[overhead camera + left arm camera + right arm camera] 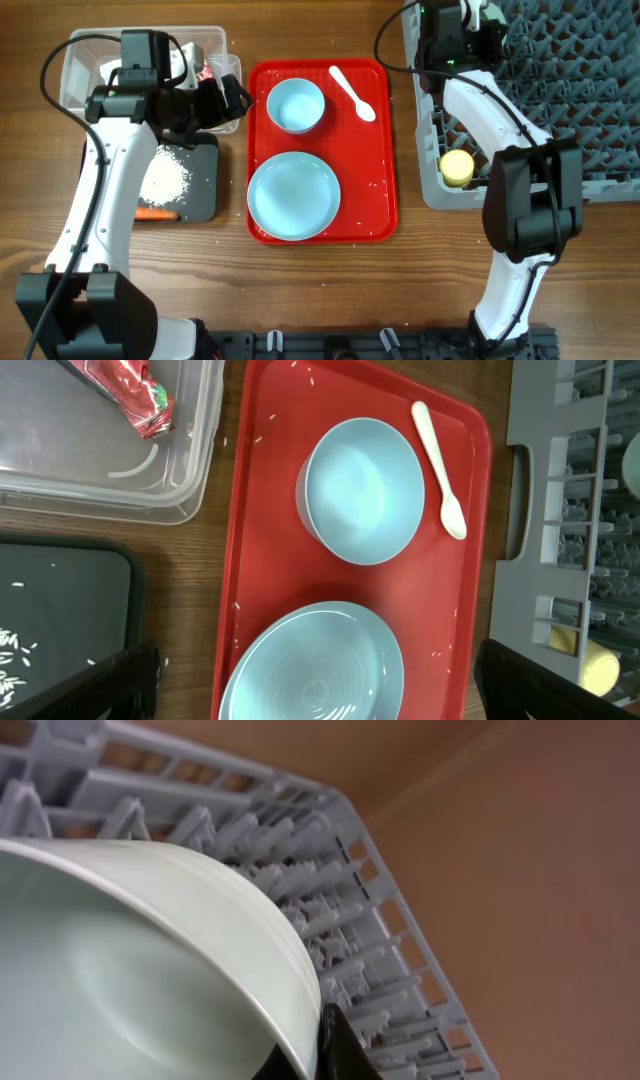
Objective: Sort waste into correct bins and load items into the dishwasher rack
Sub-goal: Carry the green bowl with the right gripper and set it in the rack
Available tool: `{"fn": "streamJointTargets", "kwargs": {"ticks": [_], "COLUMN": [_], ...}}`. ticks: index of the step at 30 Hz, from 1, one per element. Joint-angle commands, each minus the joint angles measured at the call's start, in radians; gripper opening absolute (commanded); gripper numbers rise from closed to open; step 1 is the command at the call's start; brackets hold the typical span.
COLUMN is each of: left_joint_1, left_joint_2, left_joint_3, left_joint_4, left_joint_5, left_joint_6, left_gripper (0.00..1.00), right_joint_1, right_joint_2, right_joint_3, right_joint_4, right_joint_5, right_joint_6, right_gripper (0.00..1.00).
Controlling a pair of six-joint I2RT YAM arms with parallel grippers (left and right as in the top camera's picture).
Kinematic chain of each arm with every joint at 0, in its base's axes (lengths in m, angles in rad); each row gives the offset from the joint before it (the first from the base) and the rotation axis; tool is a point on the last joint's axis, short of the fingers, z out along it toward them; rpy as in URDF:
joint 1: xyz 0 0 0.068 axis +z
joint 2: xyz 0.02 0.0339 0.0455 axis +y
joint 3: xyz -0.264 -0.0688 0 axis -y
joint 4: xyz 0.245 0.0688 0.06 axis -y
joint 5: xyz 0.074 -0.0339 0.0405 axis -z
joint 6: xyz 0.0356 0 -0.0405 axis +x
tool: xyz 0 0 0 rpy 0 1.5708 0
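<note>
Now loading: right jaws pinch a bowl (150, 970) over the rack (560, 100), top right overhead; left jaws gape, empty, beside the tub (75, 70). Next, you seat it between pegs.

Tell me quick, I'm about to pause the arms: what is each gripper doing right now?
Left gripper: open, holding nothing.
Right gripper: closed on a pale bowl, over the dishwasher rack.

red serving tray (372, 170): flat, mid-table, long side front-to-back | wooden table (300, 300): brown, grain running left-right | black rail (350, 345): along near edge
</note>
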Motion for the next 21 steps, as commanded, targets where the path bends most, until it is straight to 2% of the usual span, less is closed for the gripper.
{"fn": "streamJointTargets", "kwargs": {"ticks": [1, 6, 12, 15, 17, 18, 19, 21], "left_joint_1": [0.001, 0.001, 0.001, 0.001, 0.001, 0.001, 0.001, 0.001], "left_joint_2": [0.006, 0.005, 0.006, 0.005, 0.006, 0.006, 0.005, 0.006], "left_joint_3": [0.003, 0.003, 0.003, 0.003, 0.003, 0.003, 0.003, 0.003], "left_joint_4": [0.002, 0.002, 0.002, 0.002, 0.002, 0.002, 0.002, 0.002], "left_joint_5": [-0.006, -0.006, -0.006, -0.006, -0.006, -0.006, -0.006, -0.006], "left_joint_6": [-0.002, -0.002, -0.002, -0.002, -0.002, -0.002, -0.002, -0.002], "left_gripper": [1.00, 1.00, 1.00, 1.00, 1.00, 1.00, 1.00, 1.00], "right_joint_1": [0.002, 0.018, 0.066, 0.086, 0.097, 0.101, 0.106, 0.110], "right_joint_2": [0.018, 0.019, 0.019, 0.019, 0.019, 0.019, 0.019, 0.019], "right_joint_3": [0.005, 0.005, 0.005, 0.005, 0.005, 0.005, 0.005, 0.005], "right_joint_4": [-0.064, -0.155, -0.183, -0.201, -0.227, -0.245, -0.264, -0.303], "right_joint_5": [0.037, -0.014, -0.020, -0.021, -0.039, -0.053, -0.071, -0.123], "right_joint_6": [0.098, 0.141, 0.145, 0.144, 0.142, 0.141, 0.141, 0.143], "right_gripper": [0.04, 0.04, 0.06, 0.18, 0.30, 0.50, 0.61, 0.74]}}
